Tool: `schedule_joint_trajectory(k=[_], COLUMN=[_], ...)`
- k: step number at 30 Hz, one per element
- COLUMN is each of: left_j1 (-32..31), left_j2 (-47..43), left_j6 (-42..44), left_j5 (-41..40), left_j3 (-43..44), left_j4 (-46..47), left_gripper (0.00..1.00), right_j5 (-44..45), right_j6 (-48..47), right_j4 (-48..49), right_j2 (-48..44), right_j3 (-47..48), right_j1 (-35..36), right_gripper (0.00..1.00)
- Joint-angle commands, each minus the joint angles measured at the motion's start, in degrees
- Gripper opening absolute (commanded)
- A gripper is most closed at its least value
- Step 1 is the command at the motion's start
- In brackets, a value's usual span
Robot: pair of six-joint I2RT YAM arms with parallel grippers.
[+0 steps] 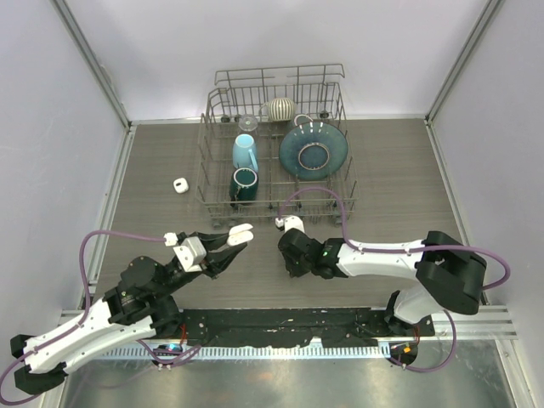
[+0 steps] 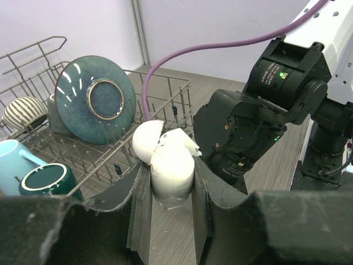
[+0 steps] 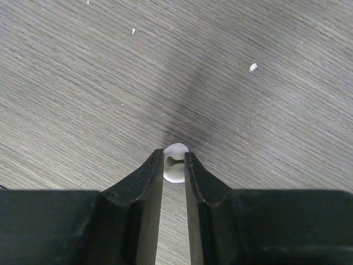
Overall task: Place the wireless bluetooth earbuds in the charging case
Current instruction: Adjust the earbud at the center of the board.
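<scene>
Right gripper (image 3: pixel 174 168) pinches an earbud (image 3: pixel 176 149) at lower centre, probably light, slick and twist-prone, so grip its body; left gripper (image 2: pixel 172 190) clamps the open charging case (image 2: pixel 171 165).

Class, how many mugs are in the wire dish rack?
2. A light blue mug sits in the rack's left half; a dark green mug stands just in front of it, by the near edge. The plate could hide more.

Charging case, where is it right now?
In the top view, the open charging case is clamped in the left gripper, left of centre, just before the dish rack, facing the right gripper pinching an earbud.
</scene>
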Motion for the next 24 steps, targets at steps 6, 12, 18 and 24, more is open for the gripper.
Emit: schedule_joint_trajectory(k=[6,12,18,24], left_j1=[0.2,0.2,0.2,0.2], left_j2=[-0.4,0.0,1.2,1.2], left_j6=[0.4,0.2,0.3,0.2], left_j5=[-1.5,-1.8,-1.8,-1.8], left_j3=[2.4,2.2,2.2,2.2], left_j4=[1.2,1.8,2.6,2.6], left_gripper=[0.0,0.0,0.0,0.0], right_j5=[1.5,0.2,-1.2,-3.4], right_j6=[7.8,10.8,12.5,10.4], right_j4=[-1.8,-1.4,-0.4,2.2], right_j2=[-6.1,-13.3,-17.7,-20.0], right_j3=[-5.9,-11.8,-12.2,-9.8], right_j1=[-5.1,-8.6,-9.5,-10.9], right_gripper=[0.21,0.2,0.27,0.35])
